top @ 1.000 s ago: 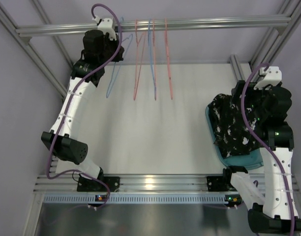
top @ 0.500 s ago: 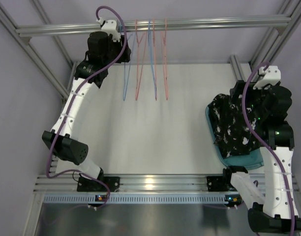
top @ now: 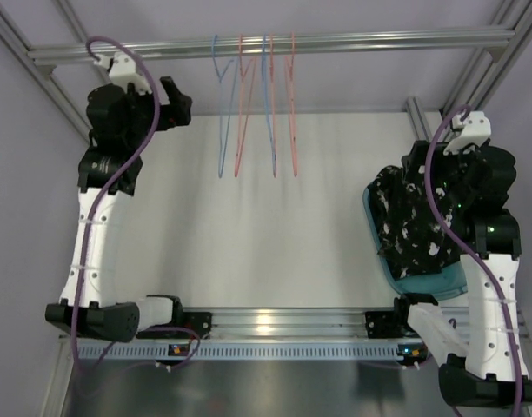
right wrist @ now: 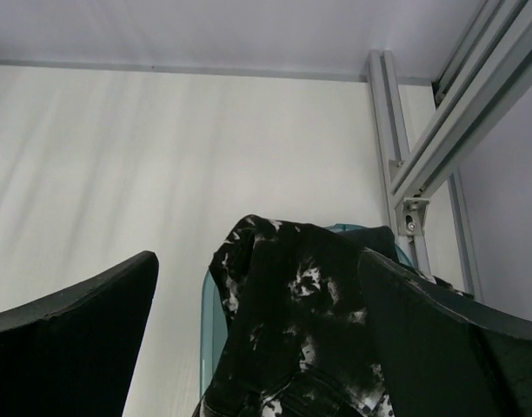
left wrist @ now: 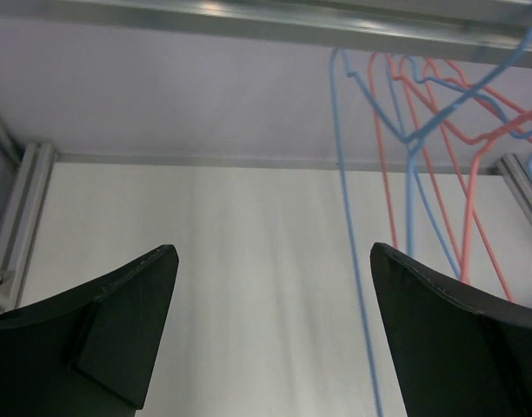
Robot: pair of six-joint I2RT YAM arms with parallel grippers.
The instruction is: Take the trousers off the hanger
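Left claw (left wrist: pixel 272 261): spread wide and holding nothing; it hangs at the left of the table (top: pixel 275 226), pointing toward the rail (top: pixel 379 41) and apart from everything on it.
Right claw (right wrist: pixel 257 258): spread as well, with no cloth pinched between its fingers; it hovers over the near-right part of the table, right above the garment.
Printed trousers (top: pixel 405 221): off the rail, lying crumpled in the teal tray (top: pixel 431 282) at the right side of the table, one fold spilling over the tray's left rim.
Plain black pair: I cannot pick it out; any dark cloth under the right arm blends with the arm's own housing.
Wire hangers (top: pixel 221 113): four of them, blue and red by turns, hang on the rail at the back, all bare, no cloth on any.
Step in hand: by my reading the removal itself is finished, since nothing hangs on a hanger and neither claw carries anything; this looks like the clearing-away stage.
Next move: probably little more than drawing both arms to rest. The right claw is already well above the heap, so a finger should not snag a fold and drag it out of the tray; the left needs to keep clear of the loose hangers.
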